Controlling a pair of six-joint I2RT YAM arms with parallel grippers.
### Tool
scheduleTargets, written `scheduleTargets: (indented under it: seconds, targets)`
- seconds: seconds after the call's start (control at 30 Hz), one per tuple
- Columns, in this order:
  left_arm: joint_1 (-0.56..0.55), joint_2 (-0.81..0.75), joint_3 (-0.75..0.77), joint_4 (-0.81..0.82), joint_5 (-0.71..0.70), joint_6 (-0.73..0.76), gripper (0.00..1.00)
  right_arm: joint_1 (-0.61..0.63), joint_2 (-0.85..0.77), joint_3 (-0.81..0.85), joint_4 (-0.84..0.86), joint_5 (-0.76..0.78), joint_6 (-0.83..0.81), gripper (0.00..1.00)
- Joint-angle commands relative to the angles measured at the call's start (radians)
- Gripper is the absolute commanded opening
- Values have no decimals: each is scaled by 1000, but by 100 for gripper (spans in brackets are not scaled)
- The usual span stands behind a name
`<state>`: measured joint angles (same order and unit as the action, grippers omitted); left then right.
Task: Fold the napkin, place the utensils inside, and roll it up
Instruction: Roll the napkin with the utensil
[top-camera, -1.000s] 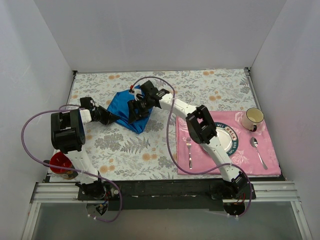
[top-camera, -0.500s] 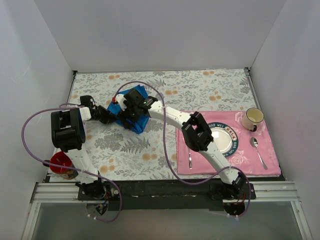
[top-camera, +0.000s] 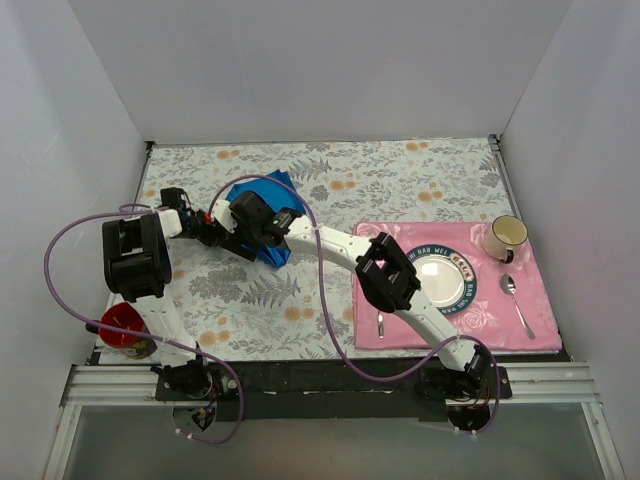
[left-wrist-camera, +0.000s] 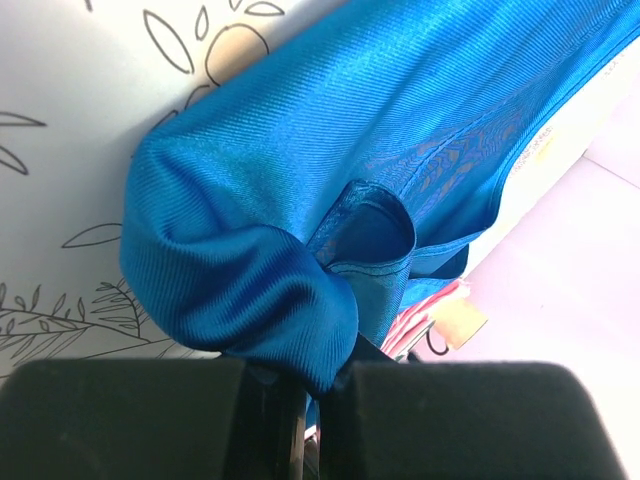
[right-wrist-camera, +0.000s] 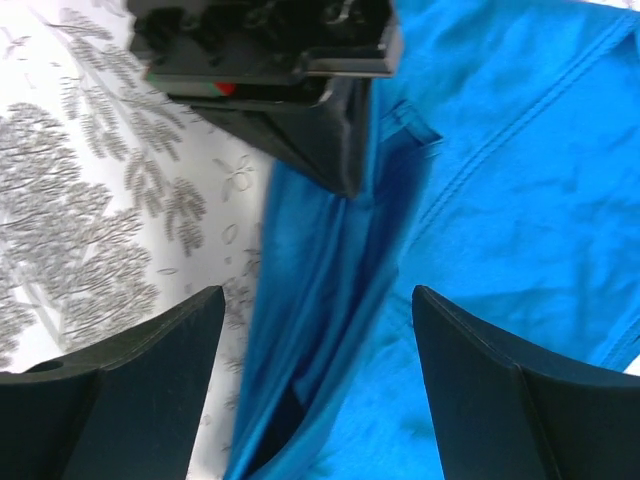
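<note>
At the table's (top-camera: 400, 180) left, the napkin (left-wrist-camera: 300, 180) lies bunched, a fold pinched in the left gripper (left-wrist-camera: 310, 400), just beneath the right gripper's (right-wrist-camera: 315, 300) wide-spread jaws.

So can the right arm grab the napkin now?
Probably yes. The right fingers, open, sit just over the napkin with nothing between. The left fingers pinch the cloth close by, so they might bump.
</note>
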<state>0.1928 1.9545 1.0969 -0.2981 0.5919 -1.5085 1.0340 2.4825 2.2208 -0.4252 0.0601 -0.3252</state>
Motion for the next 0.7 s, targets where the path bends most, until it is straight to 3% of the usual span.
scheduleTargets:
  seconds: [0.0, 0.33, 0.47, 0.5, 0.57, 0.67]
  targets:
    - [11, 57, -22, -105, -241, 62, 0, -3, 33, -26, 85, 32, -44, 82]
    - [11, 60, -25, -101, -230, 60, 0, -5, 87, -53, 91, -19, -9, 72]
    - [11, 52, -11, -108, -234, 77, 0, -14, 127, -47, 40, -11, 24, 57]
    - [13, 50, -2, -113, -237, 85, 0, -15, 133, -43, 28, -17, 40, 48]
    - [14, 44, 9, -115, -234, 111, 0, -25, 141, -44, 8, -49, 83, 39]
    - [13, 26, 21, -105, -227, 148, 0, -38, 153, -38, -21, -143, 135, 34]
